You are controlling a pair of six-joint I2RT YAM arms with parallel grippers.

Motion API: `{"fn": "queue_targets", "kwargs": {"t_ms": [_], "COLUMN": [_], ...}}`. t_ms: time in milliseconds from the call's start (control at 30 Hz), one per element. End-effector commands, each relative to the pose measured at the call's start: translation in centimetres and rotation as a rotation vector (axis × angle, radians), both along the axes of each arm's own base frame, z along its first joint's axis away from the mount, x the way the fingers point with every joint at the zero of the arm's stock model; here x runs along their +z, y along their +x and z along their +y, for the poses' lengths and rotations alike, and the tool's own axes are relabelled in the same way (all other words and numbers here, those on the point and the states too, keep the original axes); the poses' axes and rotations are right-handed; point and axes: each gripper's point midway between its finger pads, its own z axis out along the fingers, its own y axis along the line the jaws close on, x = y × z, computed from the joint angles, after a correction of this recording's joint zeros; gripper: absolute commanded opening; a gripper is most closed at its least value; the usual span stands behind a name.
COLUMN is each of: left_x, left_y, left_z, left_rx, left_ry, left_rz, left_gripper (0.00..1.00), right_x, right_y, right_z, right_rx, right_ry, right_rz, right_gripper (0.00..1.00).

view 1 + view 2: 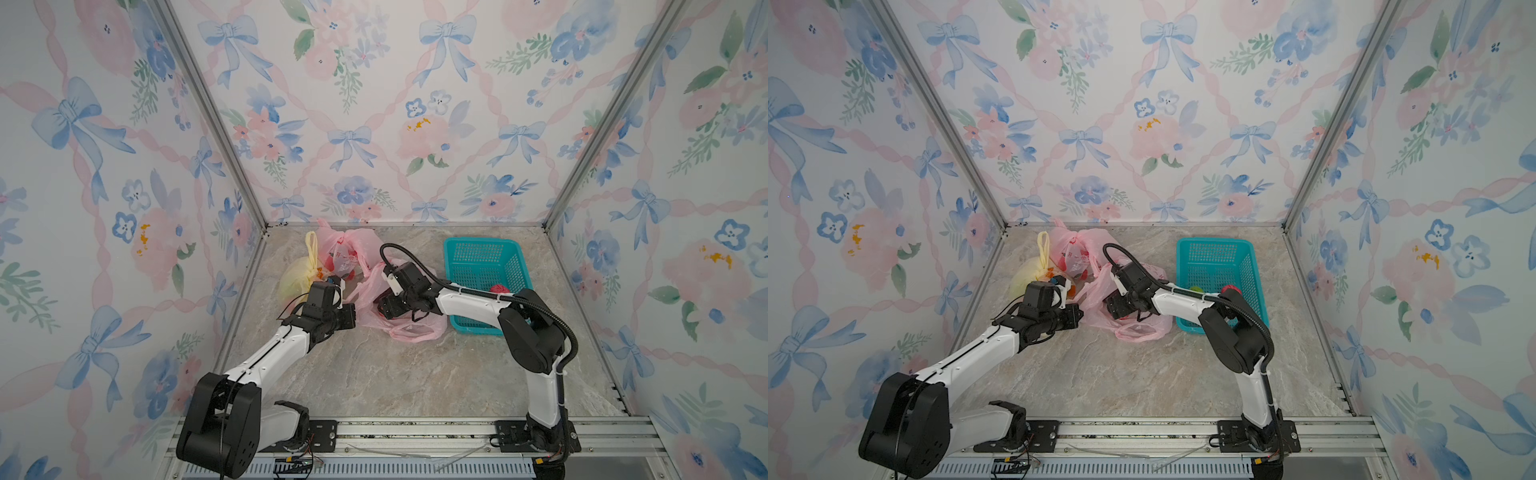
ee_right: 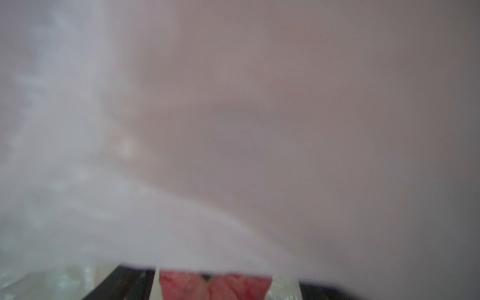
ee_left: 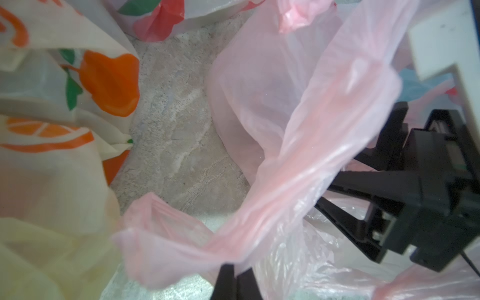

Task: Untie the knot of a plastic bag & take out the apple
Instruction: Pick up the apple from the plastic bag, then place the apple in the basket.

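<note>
With the pink bag (image 3: pixel 298 155) rim pinched by the left gripper (image 3: pixel 237 275), the right gripper (image 2: pixel 215 285), fingers spread around the apple (image 2: pixel 215 287), should be closed squarely.

we see a translucent pink plastic bag (image 3: pixel 298 135) filling the middle and right of the frame, its rolled edge running from the upper right down to the lower left. at the bottom edge our left gripper (image 3: pixel 237 283) has its two black fingers (image 3: pixel 226 281) pressed together on that pink film. at the right, the right gripper (image 3: pixel 384 197) shows as black fingers reaching into the bag's mouth, spread apart. on the left lies a cream bag printed with oranges (image 3: pixel 78 85), and at the top a white bag with red and green print (image 3: pixel 161 18). between them shows the marble tabletop (image 3: pixel 176 145).
</note>
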Motion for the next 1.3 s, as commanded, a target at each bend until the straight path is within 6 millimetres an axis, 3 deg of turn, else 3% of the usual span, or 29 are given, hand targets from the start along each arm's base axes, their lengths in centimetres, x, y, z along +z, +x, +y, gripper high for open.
{"fn": "queue_targets", "kwargs": {"t_ms": [0, 167, 267, 467, 633, 667, 833, 900, 1000, 1133, 1267], "left_x": [0.5, 0.6, 0.8, 1.0, 1.4, 1.6, 2.4, 2.4, 2.2, 2.1, 2.2], "left_y": [0.1, 0.1, 0.2, 0.4, 0.6, 0.7, 1.0, 1.0, 1.0, 1.0, 1.0], "left_z": [-0.4, -0.3, -0.3, -0.4, -0.4, -0.5, -0.6, -0.6, -0.6, -0.6, -0.5], "left_rx": [-0.013, -0.011, -0.009, -0.009, -0.009, -0.010, -0.012, -0.012, -0.012, -0.014, -0.010], "left_ry": [-0.009, -0.009, -0.008, -0.009, -0.012, -0.012, -0.016, -0.014, -0.013, -0.012, -0.011], "left_rz": [-0.012, -0.016, -0.018, -0.024, -0.034, -0.039, -0.059, -0.058, -0.053, -0.050, -0.055], "left_gripper": [0.00, 0.00, 0.00, 0.00, 0.00, 0.00, 0.00, 0.00, 0.00, 0.00, 0.00], "right_x": [-0.1, 1.9, 4.3, 10.3, 16.0, 18.0, 21.0, 22.9, 23.9, 21.7, 18.8], "right_y": [0.2, -0.4, -0.9, -2.6, -5.2, -6.0, -7.2, -6.7, -3.5, 1.6, 4.7], "right_z": [0.1, 0.0, -0.2, -0.9, -1.2, -1.4, -3.8, -5.4, -9.8, -18.0, -24.5], "right_rx": [-0.007, 0.012, 0.034, 0.111, 0.271, 0.318, 0.352, 0.316, 0.138, -0.206, -0.423], "right_ry": [-0.019, 0.016, 0.064, 0.247, 0.522, 0.575, 0.578, 0.610, 0.549, 0.323, 0.083], "right_rz": [0.007, -0.025, -0.052, -0.075, 0.042, 0.051, 0.033, -0.013, -0.131, -0.229, -0.279], "right_gripper": [0.73, 0.55, 0.50, 0.49, 0.49, 0.49, 0.49, 0.50, 0.52, 0.50, 0.51]}}
